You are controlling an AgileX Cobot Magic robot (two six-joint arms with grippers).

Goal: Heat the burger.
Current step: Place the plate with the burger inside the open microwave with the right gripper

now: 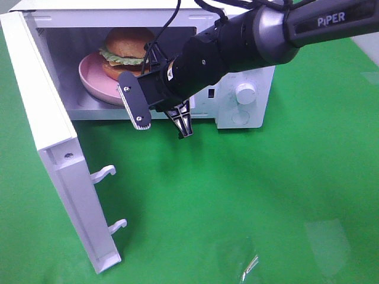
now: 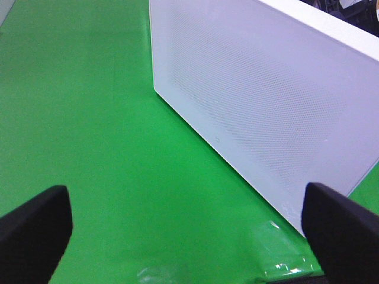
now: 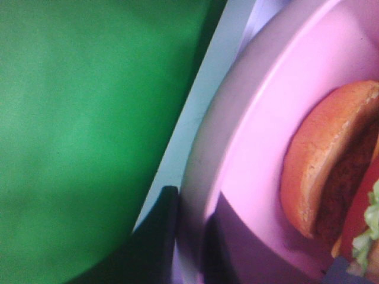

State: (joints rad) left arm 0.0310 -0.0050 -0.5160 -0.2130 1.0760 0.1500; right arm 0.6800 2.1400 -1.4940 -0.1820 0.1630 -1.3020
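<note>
One burger here, and it's sitting on a round pink plate inside the white microwave, close to the front edge of the cavity. You can make out the glossy top bun, the ruffled lettuce and the lower bun.

The microwave door is swung wide open on the left of the high view, and two white latch hooks poke out of its edge. Everything stands on a green tabletop.

The right arm comes in from the upper right, crossing in front of the control panel just left of the round knob. Its end is right at the side of the plate nearest the panel. In the right wrist view, one dark finger lies against the outside of the plate's rim. The other finger isn't clear to me, so I can't tell if the right jaws are pinching the rim or only sitting beside it.

The left jaws are spread wide with nothing between them. Their two dark fingers hang over the tabletop, facing the dotted outer face of the door.
</note>
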